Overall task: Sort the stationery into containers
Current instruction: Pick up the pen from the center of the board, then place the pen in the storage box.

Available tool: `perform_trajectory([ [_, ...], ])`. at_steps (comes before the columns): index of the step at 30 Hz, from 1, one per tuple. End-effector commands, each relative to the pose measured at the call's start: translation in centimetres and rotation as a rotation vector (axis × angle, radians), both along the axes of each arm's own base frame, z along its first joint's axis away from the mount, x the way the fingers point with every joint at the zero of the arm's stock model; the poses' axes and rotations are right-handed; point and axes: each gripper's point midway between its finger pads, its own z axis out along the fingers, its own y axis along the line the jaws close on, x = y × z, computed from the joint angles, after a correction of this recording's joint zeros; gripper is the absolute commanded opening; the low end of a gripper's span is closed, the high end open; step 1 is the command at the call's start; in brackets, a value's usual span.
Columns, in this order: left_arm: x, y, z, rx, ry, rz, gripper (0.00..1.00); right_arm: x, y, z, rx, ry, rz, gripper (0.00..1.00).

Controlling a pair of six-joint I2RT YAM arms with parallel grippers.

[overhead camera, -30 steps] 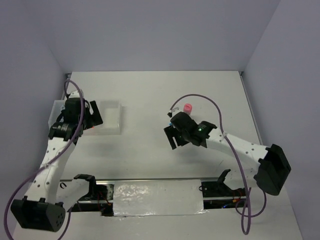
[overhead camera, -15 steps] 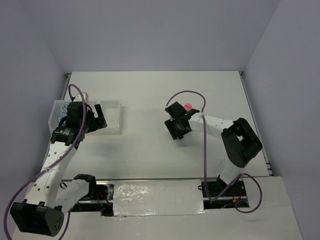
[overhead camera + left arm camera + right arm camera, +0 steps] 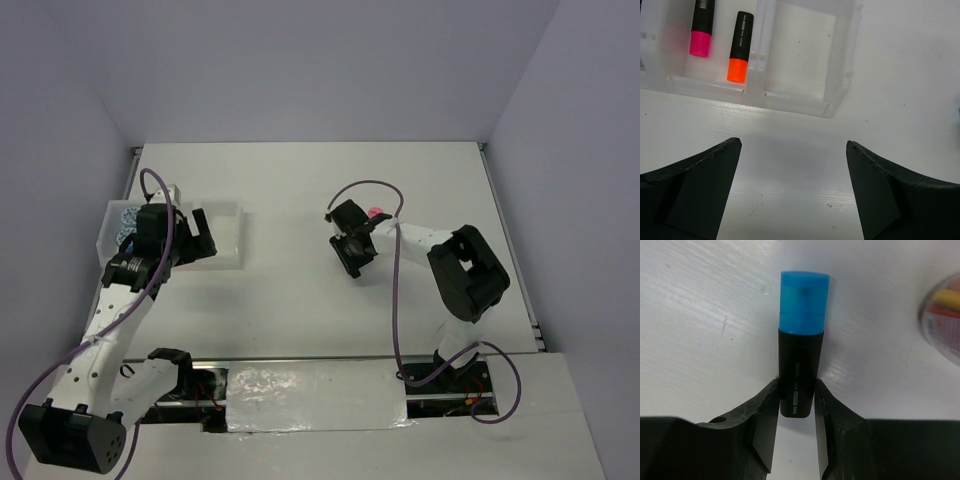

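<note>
on the left, the white tray point(image 3: 790, 100) holds two markers side by side in one compartment, one pink-tipped marker point(image 3: 700, 25) and one orange-tipped marker point(image 3: 739, 47). the left gripper point(image 3: 792, 145) hangs over the bench point(image 3: 905, 75) just beside the tray, jaws spread wide with nothing between them. to the right, the right gripper point(image 3: 796, 392) is closed on the black barrel of the one blue-tipped marker point(image 3: 801, 340), which lies on the bench near one pink-capped tube point(image 3: 377, 213).

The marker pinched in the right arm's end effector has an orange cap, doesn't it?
No, its cap is blue. The right wrist view shows the marker pinched in the right end effector with a blue cap. The orange-capped marker lies in the tray, as the left wrist view shows.
</note>
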Motion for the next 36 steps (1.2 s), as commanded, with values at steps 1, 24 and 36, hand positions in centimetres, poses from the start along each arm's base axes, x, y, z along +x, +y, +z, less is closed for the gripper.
perform_trajectory([
  [1,0.6,-0.7,0.9,-0.017,-0.041,-0.025,0.99,0.4,1.4,-0.5,0.047,0.023,0.022,0.26],
  [24,-0.8,-18.0,7.2,-0.553,-0.119,-0.383,0.98,-8.7,16.9,21.6,0.635,-0.335,0.124,0.17],
  [36,-0.9,-19.2,6.5,-0.554,-0.106,-0.405,0.53,-10.3,18.5,24.1,0.74,-0.329,0.164,0.18],
])
